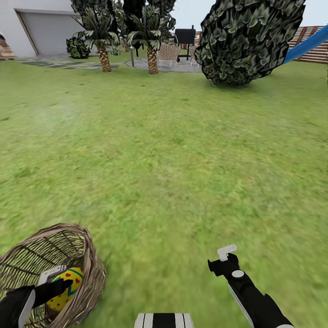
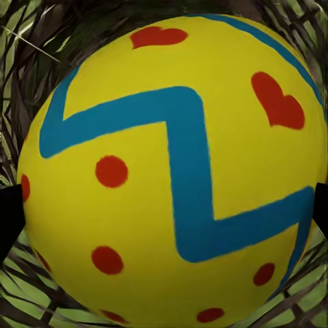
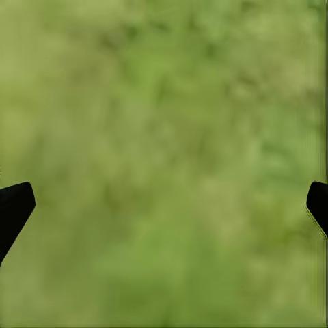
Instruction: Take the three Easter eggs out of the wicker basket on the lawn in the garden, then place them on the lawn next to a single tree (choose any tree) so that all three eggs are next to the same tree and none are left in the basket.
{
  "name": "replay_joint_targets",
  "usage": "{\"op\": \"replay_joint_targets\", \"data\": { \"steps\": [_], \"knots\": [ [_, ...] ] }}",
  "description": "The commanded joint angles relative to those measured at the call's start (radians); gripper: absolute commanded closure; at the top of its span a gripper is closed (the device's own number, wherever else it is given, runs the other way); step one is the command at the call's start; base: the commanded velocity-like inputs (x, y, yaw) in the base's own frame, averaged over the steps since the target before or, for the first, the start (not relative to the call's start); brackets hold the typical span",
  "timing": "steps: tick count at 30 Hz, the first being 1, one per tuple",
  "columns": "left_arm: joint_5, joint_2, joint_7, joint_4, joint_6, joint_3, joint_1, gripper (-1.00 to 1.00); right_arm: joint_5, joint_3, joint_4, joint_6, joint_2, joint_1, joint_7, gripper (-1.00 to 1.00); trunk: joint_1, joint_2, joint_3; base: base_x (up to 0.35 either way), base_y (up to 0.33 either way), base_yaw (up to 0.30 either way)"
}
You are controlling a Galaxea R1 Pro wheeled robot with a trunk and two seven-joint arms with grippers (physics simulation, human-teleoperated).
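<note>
One Easter egg [image 1: 66,288] in wicker basket [image 1: 93,269], near left | L gripper [image 1: 57,284] fingers straddle egg, contact unclear | R gripper [image 1: 226,256] spread, empty, above lawn [image 1: 173,173] | risk: round egg slips w/ off-centre pinch; fingers snag rim.

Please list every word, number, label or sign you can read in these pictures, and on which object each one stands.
None: no text can be read.
The egg bears only painted red hearts, red dots and a teal zigzag.
The basket and the grill show no label.
</note>
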Motion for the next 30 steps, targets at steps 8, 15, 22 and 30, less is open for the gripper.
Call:
{"op": "replay_joint_targets", "data": {
  "steps": [8, 15, 22, 30],
  "knots": [
    [-0.007, 0.006, -0.01, -0.002, 0.007, 0.008, -0.001, 1.0, 0.006, 0.005, -0.002, 0.008, -0.001, 0.0, -0.005, -1.0, -0.004, 0.002, 0.03, 0.0, 0.0, 0.0],
    [-0.007, 0.002, -0.01, -0.002, 0.007, 0.006, -0.001, 1.0, 0.005, 0.005, 0.0, 0.008, -0.001, 0.0, -0.005, -1.0, -0.007, 0.003, 0.057, 0.0, 0.0, 0.0],
    [-0.005, 0.002, -0.007, -0.002, 0.007, 0.007, -0.001, 1.0, 0.006, 0.005, 0.0, 0.008, -0.001, 0.0, -0.005, -1.0, -0.01, 0.005, 0.084, -0.003, 0.0, 0.0],
    [-0.004, 0.001, -0.007, -0.002, 0.007, 0.009, -0.001, 1.0, 0.007, 0.005, 0.0, 0.008, -0.001, 0.0, -0.005, -1.0, -0.017, 0.014, 0.115, -0.173, 0.053, 0.0]
  ]
}}
